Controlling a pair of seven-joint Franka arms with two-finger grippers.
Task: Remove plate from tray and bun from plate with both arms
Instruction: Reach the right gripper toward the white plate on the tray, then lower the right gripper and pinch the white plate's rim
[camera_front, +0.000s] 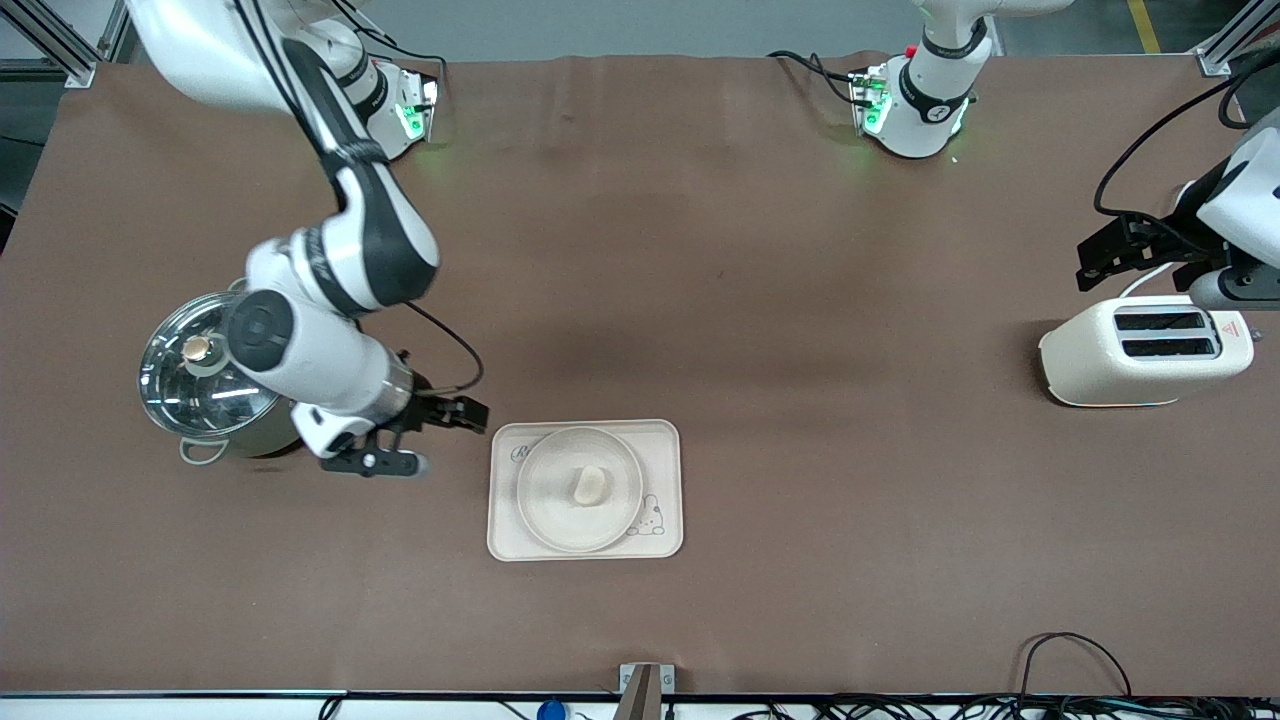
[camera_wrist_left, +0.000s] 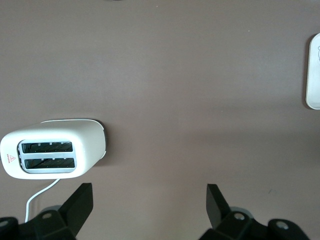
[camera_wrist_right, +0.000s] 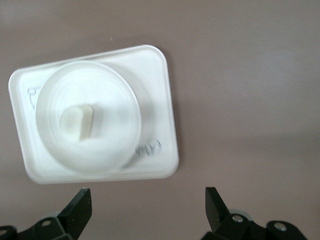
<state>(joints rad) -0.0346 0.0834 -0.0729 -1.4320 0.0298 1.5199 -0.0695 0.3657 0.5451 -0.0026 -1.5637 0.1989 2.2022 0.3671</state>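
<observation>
At the right arm's end of the table stands a steel pot (camera_front: 212, 390) with a glass lid and a brass knob, and the right arm's wrist hangs partly over it. The right gripper (camera_front: 432, 437) hovers over bare brown tablecloth (camera_front: 700, 250) between the pot and the tray (camera_front: 665, 440), with its fingers spread apart and nothing between them; in the right wrist view the two black fingertips (camera_wrist_right: 80, 207) stand wide, and the tray (camera_wrist_right: 155, 65) lies just ahead of them, apart from the gripper (camera_wrist_right: 147, 207). Next to that gripper, toward the left arm's end, the rectangular cream tray with a small rabbit drawing carries the plate (camera_front: 545, 520), which sits inside the tray's rim. The bun (camera_front: 588, 486) rests on the plate near its middle, touching nothing else; the right wrist view shows the bun (camera_wrist_right: 77, 121) on the plate (camera_wrist_right: 115, 150) as well. A wide stretch of cloth follows, and then a cream two-slot toaster (camera_front: 1080, 365) stands at the left arm's end. The left gripper (camera_front: 1150, 262) hangs above the cloth just beside the toaster, fingers parted and empty; in the left wrist view its fingertips (camera_wrist_left: 80, 202) stand well apart around the gripper's middle (camera_wrist_left: 150, 205), with the toaster (camera_wrist_left: 90, 142) close by and a corner of the tray (camera_wrist_left: 314, 75) well apart from it.
</observation>
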